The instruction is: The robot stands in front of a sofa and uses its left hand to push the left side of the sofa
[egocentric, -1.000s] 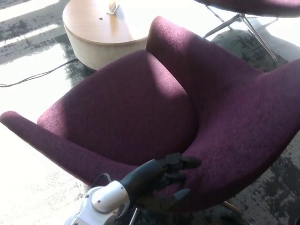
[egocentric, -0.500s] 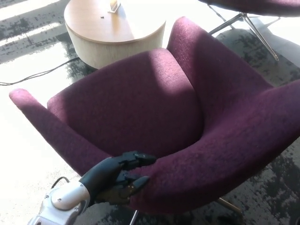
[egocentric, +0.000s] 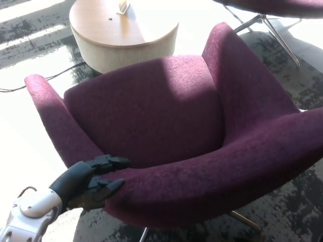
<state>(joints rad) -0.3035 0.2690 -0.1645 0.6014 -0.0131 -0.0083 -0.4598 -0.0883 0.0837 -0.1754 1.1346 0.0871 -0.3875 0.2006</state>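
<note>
The left hand (egocentric: pixel 93 181), fingers spread and gripping nothing, presses on the near-left edge of the purple sofa (egocentric: pixel 166 136), whose bulk lies to its right on the floor.

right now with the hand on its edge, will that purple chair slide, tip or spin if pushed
The purple chair will probably spin rather than slide: it seems to sit on a thin metal leg base. Tipping looks unlikely, as the left hand presses low on the rim. Its fabric padding should give slightly and grip the fingers.
</note>
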